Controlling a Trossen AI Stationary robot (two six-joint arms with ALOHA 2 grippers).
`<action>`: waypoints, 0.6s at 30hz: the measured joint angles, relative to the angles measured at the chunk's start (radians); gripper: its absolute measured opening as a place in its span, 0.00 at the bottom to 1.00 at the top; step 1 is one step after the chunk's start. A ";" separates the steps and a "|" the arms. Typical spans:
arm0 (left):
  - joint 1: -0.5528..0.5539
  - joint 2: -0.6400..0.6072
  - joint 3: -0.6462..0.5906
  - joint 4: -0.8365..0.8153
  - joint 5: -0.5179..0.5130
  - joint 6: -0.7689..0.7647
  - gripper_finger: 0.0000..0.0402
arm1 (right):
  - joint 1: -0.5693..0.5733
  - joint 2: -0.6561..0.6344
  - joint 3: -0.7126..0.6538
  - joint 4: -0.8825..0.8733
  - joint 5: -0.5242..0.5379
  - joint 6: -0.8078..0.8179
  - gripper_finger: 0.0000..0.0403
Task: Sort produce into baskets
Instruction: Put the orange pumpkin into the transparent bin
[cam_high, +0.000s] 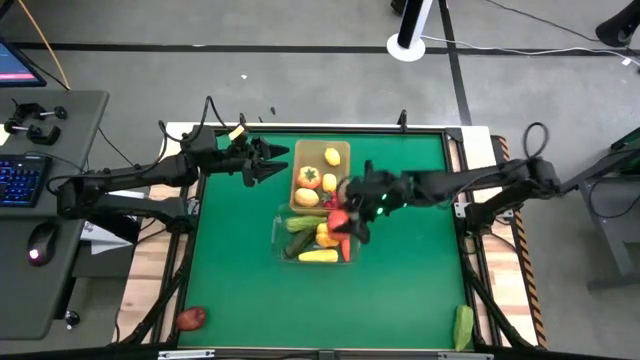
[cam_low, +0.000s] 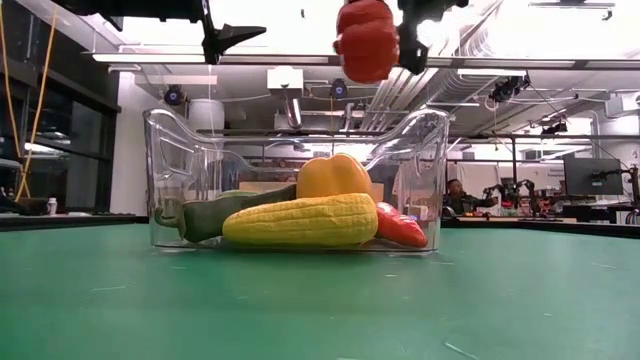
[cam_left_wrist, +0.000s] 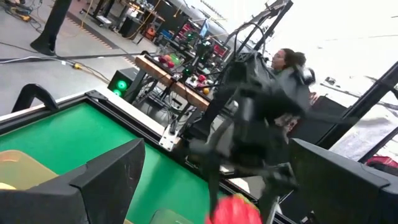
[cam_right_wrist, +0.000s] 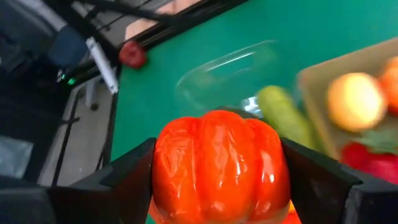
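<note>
I have the right gripper (cam_high: 344, 222) with jaws clamped on a red pepper (cam_high: 340, 220) over the part-filled clear basket (cam_high: 279, 232); the tan basket (cam_high: 341, 150) holds several pieces, a red fruit (cam_high: 191, 318) and green vegetable (cam_high: 463, 327) remain on the surface (cam_high: 400, 290), and the left gripper (cam_high: 262, 160) waits, jaws apart.

Your right gripper (cam_low: 385, 40) hangs at the top of the low view, clamped on a red pepper (cam_low: 365, 40) held in the air above the clear bin (cam_low: 170, 180). You see the bin sitting on the green table (cam_low: 320, 300), holding a corn cob (cam_low: 300, 221) in front, a yellow pepper (cam_low: 333, 176) behind it, a green cucumber (cam_low: 225, 210) to one side and a red vegetable (cam_low: 400, 226) to the other. Your left gripper (cam_low: 228, 38) hovers high, apart from the bin.
</note>
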 joint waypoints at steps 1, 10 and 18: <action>0.000 0.000 0.000 0.000 0.000 0.000 0.95 | 0.016 0.025 0.000 0.029 0.000 0.000 0.72; 0.000 0.000 0.000 -0.005 0.001 -0.027 0.95 | 0.062 0.098 0.004 0.083 -0.002 0.078 0.72; -0.001 0.000 0.000 -0.005 0.015 -0.009 0.95 | 0.059 0.086 0.006 0.083 -0.001 0.073 0.72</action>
